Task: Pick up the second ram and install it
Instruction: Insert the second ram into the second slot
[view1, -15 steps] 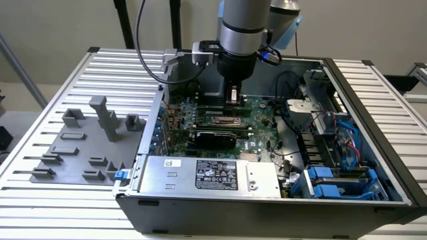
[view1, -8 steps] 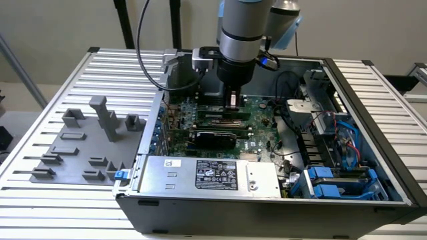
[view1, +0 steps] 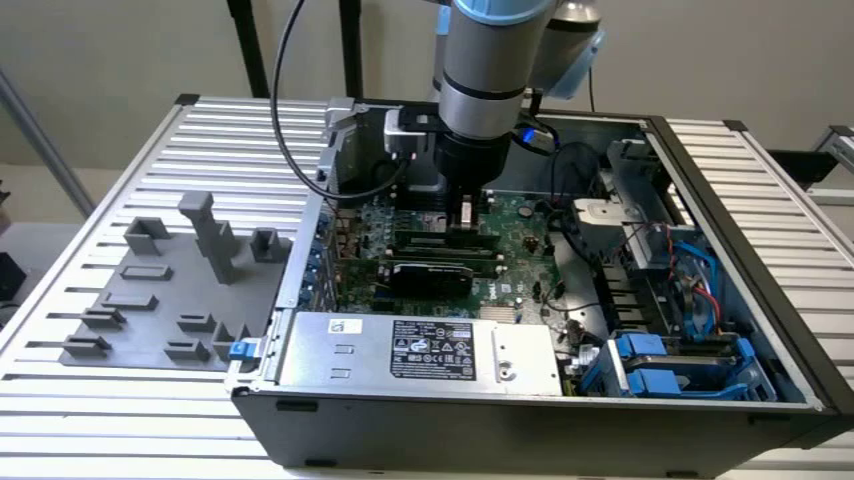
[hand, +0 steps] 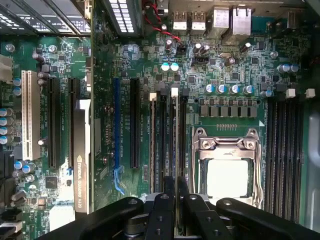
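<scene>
My gripper (hand: 176, 192) is shut on the second ram (hand: 175, 145), a thin stick seen edge-on between the black fingers (hand: 169, 190). The stick runs in line with the memory slots beside the silver processor socket (hand: 227, 175), and its far end reaches a white slot latch (hand: 174, 92). I cannot tell how deep it sits in the slot. In the exterior view the gripper (view1: 465, 222) hangs low inside the open computer case, just above the green motherboard (view1: 514, 235).
A black expansion card (hand: 80, 160) stands in a slot a few slots away from the ram. More memory slots (hand: 282, 150) lie past the socket. The grey power supply (view1: 414, 345), cables (view1: 601, 260) and blue drive bays (view1: 667, 365) crowd the case. Grey holder blocks (view1: 174, 290) sit on the table at the exterior view's left.
</scene>
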